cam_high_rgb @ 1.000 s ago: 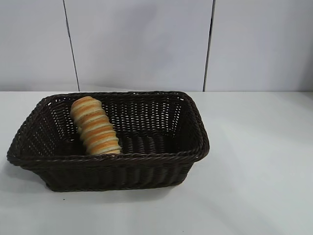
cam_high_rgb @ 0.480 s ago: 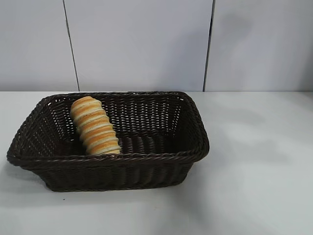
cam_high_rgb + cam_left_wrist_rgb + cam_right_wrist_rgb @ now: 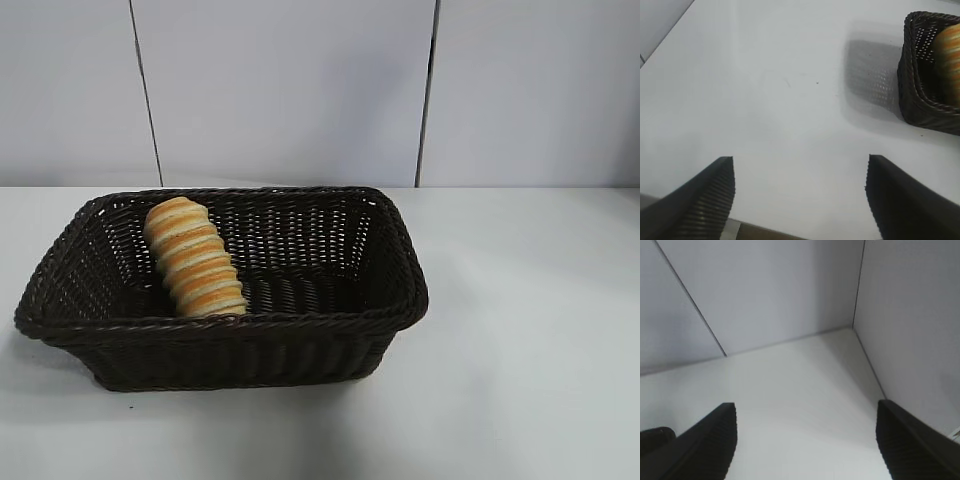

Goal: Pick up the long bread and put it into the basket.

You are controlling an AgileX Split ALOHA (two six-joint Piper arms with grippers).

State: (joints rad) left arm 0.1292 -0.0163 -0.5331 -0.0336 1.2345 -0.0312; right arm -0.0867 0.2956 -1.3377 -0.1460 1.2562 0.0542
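Observation:
The long bread (image 3: 194, 260), tan with orange-brown stripes, lies inside the dark brown wicker basket (image 3: 400, 300), leaning against its left back wall. Neither arm shows in the exterior view. My left gripper (image 3: 800, 172) is open and empty over bare table, well away from the basket (image 3: 920, 100), whose corner and a strip of the bread (image 3: 947, 60) show at the edge of the left wrist view. My right gripper (image 3: 805, 420) is open and empty, facing a bare table corner by the walls.
The white table (image 3: 530, 350) surrounds the basket. Grey wall panels (image 3: 290, 90) stand behind it. The table's near edge (image 3: 770, 232) shows below my left gripper.
A faint shadow on the table and wall at the right has gone. The bread and the basket have not moved.

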